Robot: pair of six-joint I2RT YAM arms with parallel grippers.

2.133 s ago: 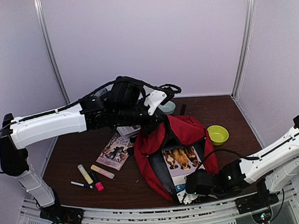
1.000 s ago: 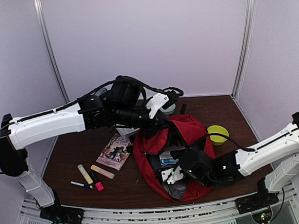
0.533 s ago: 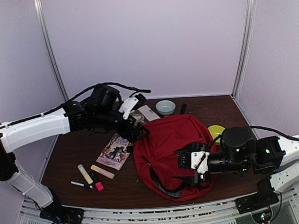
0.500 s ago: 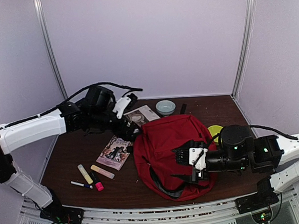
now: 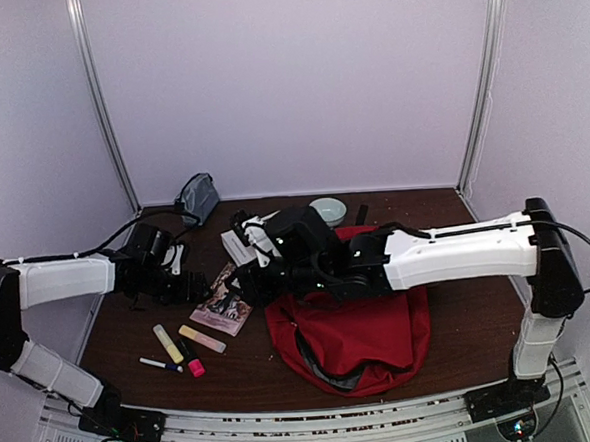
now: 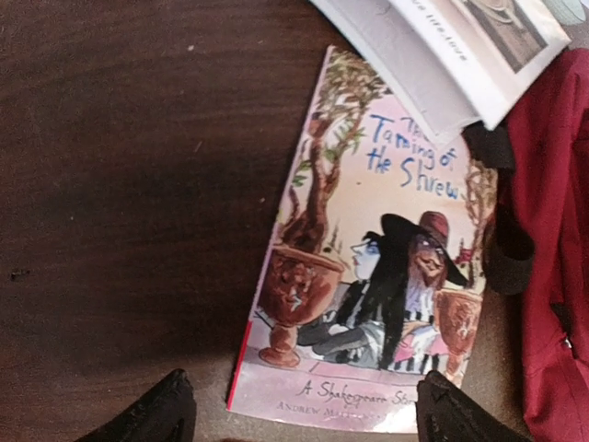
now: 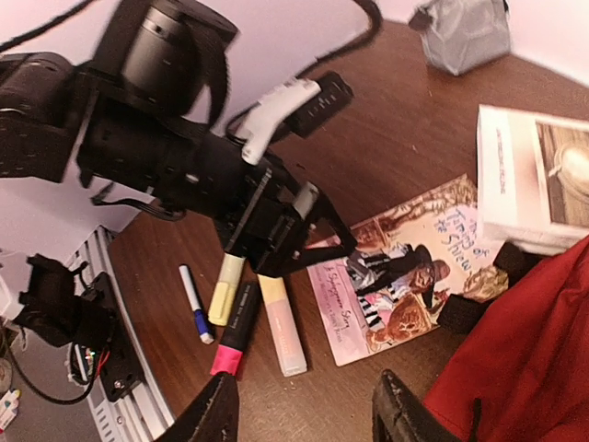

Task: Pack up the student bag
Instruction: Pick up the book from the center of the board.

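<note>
The red student bag [image 5: 354, 330] lies slumped at the table's middle, its grey-lined mouth [image 5: 313, 358] toward the front. In the overhead view my left gripper [image 5: 190, 275] hovers low at the left edge of an illustrated paperback [image 5: 224, 302]. The left wrist view shows that book [image 6: 379, 267] just beyond the open left gripper [image 6: 304, 419], with nothing between the fingers. My right arm reaches across the bag, and its gripper [image 5: 243, 281] hangs above the same book. The right gripper [image 7: 308, 414] is open and empty over the table, near the book [image 7: 405, 276].
A white book [image 5: 240, 246] lies behind the paperback, a grey pouch [image 5: 198, 197] at the back left, a pale bowl [image 5: 327, 210] at the back. Highlighters [image 5: 167, 343] [image 5: 202, 339], a pink-tipped marker [image 5: 193, 363] and a pen [image 5: 160, 365] lie front left.
My left gripper let go of the bag's rim, opened and dropped left to the paperback. The right arm swung from the bag's front across to the left. The bag has slumped flat.
</note>
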